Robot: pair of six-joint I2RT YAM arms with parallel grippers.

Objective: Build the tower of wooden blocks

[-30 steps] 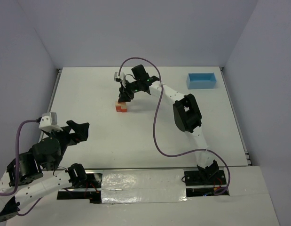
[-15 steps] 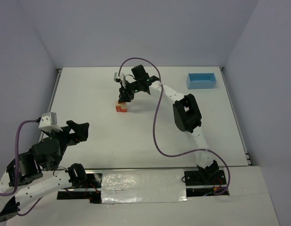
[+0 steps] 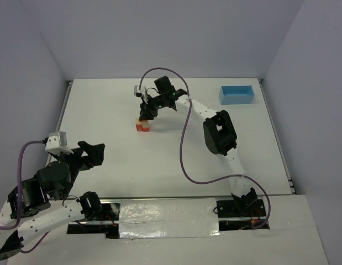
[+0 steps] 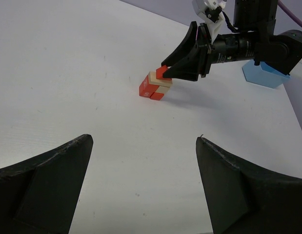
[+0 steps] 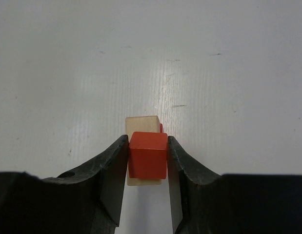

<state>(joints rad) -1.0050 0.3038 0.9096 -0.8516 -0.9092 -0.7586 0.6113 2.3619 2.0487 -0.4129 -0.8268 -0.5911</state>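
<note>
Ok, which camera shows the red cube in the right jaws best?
Right wrist: the red cube fills the centre, pinched between the jaws over a tan block. Left wrist shows it small at the tower top, partly behind the jaws. Top external: too small to tell from the tower.

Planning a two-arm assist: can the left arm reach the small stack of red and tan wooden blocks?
Probably not cleanly. The white table between is bare, but the right gripper, shut on a red wooden cube, sits over the stack.

Bare table (image 4: 92,73) lies between my left gripper (image 4: 143,141) and the wood block tower (image 4: 154,87); my right gripper (image 4: 166,72) blocks its far side.
</note>
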